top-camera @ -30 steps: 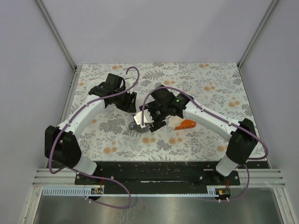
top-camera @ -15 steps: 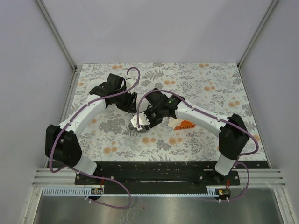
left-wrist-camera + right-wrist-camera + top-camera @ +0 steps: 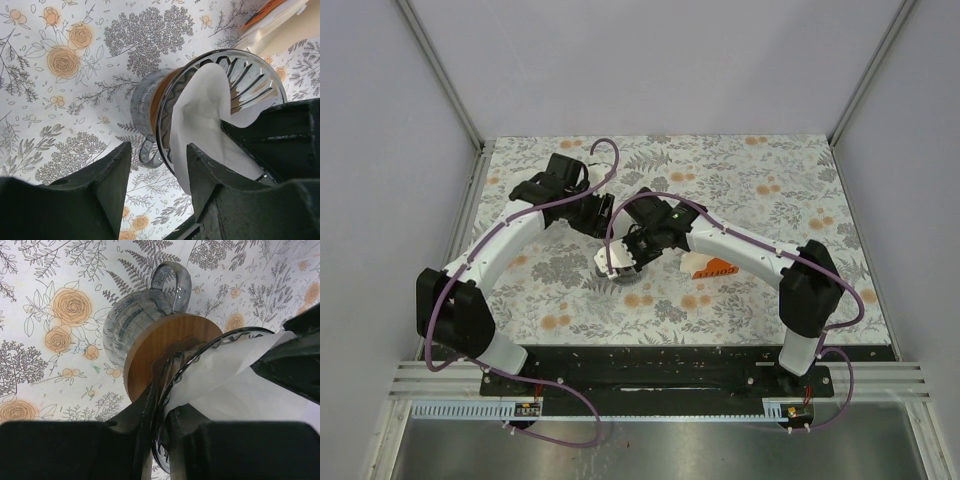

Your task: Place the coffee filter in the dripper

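The glass dripper with a wooden collar and a handle sits mid-table. A white coffee filter lies inside its ribbed cone, its edge sticking out past the rim. My right gripper is shut on the dripper's rim, one finger outside the glass and the other inside against the paper. It comes in from the right. My left gripper hovers just behind the dripper. Its fingers stand apart, and the tablecloth shows between them. Its right finger overlaps the filter's lower edge; I cannot tell whether it touches.
A flat packet with an orange label lies just right of the dripper and shows at the top right corner. The floral tablecloth covers the table. Metal frame posts line its left and right sides.
My right gripper has moved left onto the dripper and closed on its rim. The left arm has barely shifted.
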### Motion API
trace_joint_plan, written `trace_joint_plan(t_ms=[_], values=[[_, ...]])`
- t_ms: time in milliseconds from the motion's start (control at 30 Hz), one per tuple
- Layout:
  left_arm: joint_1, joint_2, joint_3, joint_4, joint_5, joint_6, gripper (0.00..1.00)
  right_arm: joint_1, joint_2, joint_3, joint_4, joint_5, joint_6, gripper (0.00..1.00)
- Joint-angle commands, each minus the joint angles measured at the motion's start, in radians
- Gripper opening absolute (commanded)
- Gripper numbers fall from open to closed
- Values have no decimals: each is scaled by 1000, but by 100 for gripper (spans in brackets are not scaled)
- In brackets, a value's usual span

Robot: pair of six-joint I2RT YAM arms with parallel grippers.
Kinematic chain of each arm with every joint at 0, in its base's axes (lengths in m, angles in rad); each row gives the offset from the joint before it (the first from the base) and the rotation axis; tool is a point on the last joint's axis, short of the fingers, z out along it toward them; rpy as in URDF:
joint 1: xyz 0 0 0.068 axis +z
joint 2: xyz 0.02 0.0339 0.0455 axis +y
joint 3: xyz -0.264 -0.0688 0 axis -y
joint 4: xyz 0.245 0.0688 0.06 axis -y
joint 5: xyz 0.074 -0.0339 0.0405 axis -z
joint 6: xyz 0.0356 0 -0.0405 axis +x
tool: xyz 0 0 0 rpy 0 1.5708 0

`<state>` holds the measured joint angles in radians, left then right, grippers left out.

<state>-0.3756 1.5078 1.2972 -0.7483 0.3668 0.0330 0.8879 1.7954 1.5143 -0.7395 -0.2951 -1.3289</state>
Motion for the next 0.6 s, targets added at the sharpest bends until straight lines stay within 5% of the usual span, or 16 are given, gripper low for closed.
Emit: trace_joint_plan(t_ms=[0,133,300,400,567], values=[[17,-12,73,0,35,15,52,11,15,24,-98,33,-4,5],[29,-23,62,-5,34,15,52,14,13,21,-101,27,-4,4],[29,-18,28,6,46,5,49,28,12,12,-60,40,33,36],[29,-17,16,12,52,4,48,34,12,7,-47,27,39,45],[29,-17,24,15,54,2,48,42,30,14,-40,17,40,41]])
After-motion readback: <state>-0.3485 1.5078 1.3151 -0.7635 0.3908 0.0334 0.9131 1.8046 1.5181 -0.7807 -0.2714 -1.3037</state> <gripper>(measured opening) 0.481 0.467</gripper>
